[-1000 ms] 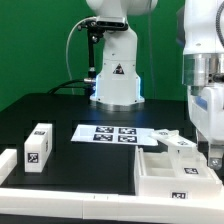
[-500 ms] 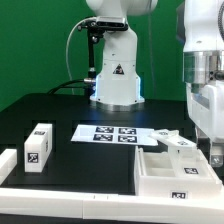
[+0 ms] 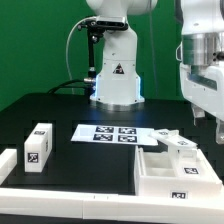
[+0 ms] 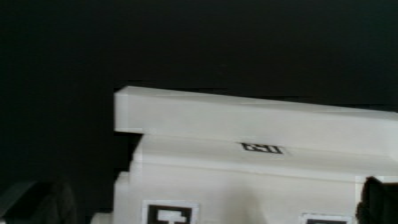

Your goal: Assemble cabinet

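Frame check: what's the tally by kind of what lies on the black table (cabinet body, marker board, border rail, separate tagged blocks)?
cabinet: 1
marker board: 1
low white border rail: 1
small tagged white block, standing apart: 1
Total: 4
White pieces at the cabinet's far edge cannot be told apart from it, so they are not counted.

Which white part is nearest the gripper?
The big cabinet with compartments, at the exterior view's right; the small tagged block stands far off at that view's left.

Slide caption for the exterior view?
Panda end effector open above the white cabinet; marker board and a tagged white block lie on the black table.
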You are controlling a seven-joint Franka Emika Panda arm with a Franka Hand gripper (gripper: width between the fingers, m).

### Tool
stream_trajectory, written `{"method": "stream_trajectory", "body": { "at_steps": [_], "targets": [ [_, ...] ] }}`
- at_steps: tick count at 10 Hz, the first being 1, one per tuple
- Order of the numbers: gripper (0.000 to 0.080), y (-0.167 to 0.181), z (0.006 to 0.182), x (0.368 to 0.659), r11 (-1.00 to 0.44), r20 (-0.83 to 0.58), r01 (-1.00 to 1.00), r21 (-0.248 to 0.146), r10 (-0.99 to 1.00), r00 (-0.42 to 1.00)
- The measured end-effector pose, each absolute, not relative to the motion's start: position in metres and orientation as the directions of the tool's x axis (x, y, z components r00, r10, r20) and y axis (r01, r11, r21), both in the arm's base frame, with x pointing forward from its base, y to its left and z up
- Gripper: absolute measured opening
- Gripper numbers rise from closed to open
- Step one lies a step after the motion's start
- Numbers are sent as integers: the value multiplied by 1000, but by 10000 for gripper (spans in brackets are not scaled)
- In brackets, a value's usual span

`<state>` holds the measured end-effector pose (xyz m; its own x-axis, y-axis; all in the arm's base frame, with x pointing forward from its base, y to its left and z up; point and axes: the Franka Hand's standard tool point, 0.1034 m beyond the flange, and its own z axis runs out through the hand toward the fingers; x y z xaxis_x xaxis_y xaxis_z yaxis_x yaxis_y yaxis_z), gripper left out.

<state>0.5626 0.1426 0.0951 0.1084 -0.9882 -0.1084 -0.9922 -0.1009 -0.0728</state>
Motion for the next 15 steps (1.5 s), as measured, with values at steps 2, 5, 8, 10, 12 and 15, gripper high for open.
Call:
{"method": "stream_trajectory", "body": {
  "at_steps": [2, 5, 8, 10, 12, 15],
  "targets": [
    [797, 142, 94, 563, -100, -107, -992, -73, -988, 108],
    [797, 139, 85, 522, -192, -118, -979, -64, -973, 198],
    [797, 140, 82, 482, -190, -105, -981, 26, -977, 186],
    [797, 138, 80, 482, -197, -104, -980, 22, -975, 194],
    [797, 148, 68, 466, -297, -75, -955, -2, -952, 297],
    [797, 150, 30, 399, -440, -33, -897, 29, -898, 439]
  ]
}}
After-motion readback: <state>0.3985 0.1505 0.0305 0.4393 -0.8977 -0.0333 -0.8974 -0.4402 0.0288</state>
